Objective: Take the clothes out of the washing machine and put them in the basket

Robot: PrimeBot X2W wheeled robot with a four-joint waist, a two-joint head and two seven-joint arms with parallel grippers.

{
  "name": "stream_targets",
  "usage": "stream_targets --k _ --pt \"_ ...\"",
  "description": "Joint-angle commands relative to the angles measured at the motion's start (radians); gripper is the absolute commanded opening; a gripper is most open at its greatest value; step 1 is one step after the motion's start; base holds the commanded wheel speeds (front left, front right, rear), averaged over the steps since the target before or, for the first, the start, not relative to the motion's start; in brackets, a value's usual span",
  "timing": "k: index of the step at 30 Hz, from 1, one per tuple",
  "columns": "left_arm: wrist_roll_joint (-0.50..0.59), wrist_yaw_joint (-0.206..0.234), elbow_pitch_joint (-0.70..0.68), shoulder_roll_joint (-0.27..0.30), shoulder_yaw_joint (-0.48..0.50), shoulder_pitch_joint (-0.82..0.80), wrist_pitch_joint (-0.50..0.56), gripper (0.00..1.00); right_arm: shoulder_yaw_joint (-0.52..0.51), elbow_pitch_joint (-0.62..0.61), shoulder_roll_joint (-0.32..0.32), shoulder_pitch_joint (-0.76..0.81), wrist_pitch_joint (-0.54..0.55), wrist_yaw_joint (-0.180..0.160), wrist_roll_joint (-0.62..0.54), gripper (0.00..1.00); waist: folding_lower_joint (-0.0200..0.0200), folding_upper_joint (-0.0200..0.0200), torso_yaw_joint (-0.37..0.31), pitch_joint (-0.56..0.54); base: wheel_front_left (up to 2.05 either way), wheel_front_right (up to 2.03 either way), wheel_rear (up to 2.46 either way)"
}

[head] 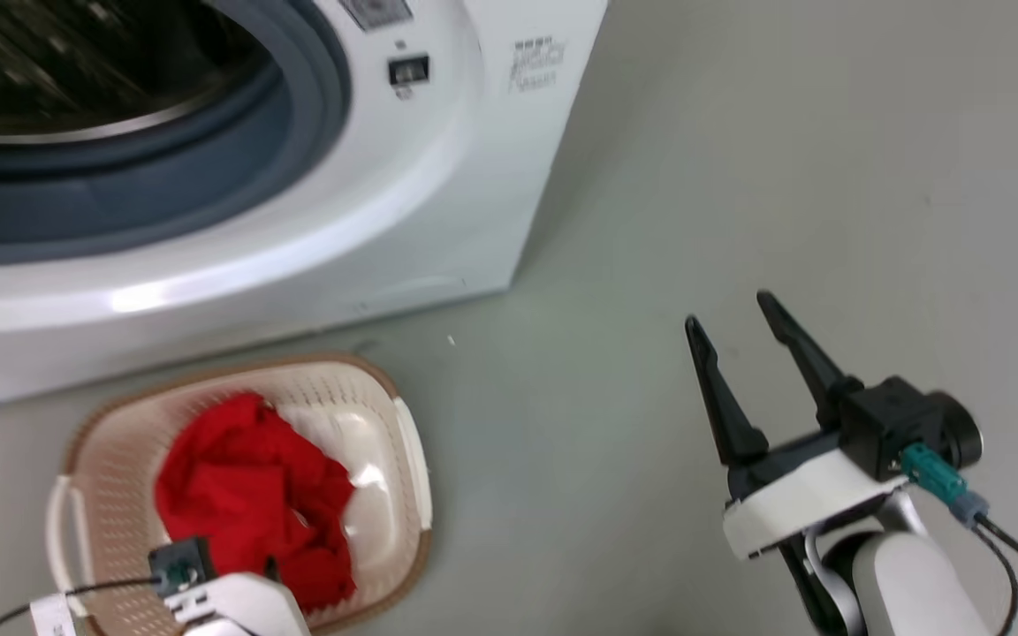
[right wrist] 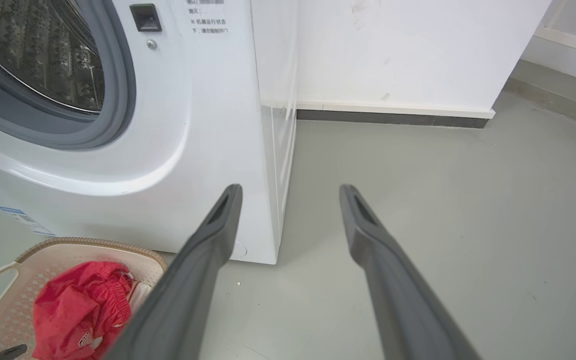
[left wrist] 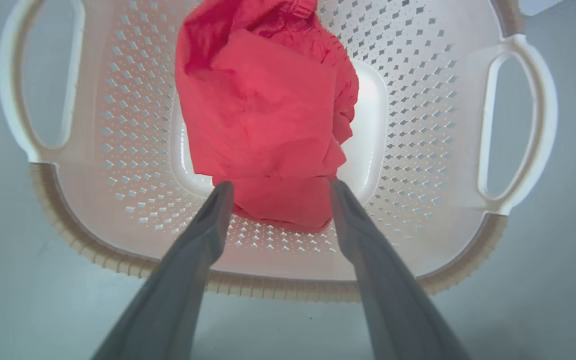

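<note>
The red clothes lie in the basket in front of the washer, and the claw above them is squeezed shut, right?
Not quite. The clothes do lie in the basket before the washing machine, but the left gripper above them is open: the left wrist view shows its jaws standing apart.

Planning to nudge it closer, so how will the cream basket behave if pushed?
The basket looks like thin, perforated plastic, so it is probably light and apt to slide on the smooth floor. With just crumpled red clothes inside, it may skid or turn rather than tip.
</note>
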Motion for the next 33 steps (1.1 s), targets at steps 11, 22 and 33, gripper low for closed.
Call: stream_targets --k 11,22,33 --pt "0.053 -0.003 -0.229 -0.035 0.041 0.206 -0.005 1.00 -0.058 -0.037 0.000 0.166 0.078 -0.001 -0.029 1.00 0.0000 0.0000 0.147 -0.329 0.00 0.00 0.00" --pt "0.153 -0.024 -0.495 -0.048 0.071 0.290 -0.005 1.00 -0.117 -0.082 0.000 0.279 0.126 -0.001 -0.035 1.00 0.0000 0.0000 0.250 -0.455 0.00 0.00 0.00" --pt "0.254 -0.046 -0.804 -0.057 0.067 0.324 -0.005 1.00 -0.138 -0.114 0.000 0.315 0.138 -0.001 -0.047 1.00 0.0000 0.0000 0.301 -0.498 0.00 0.00 0.00"
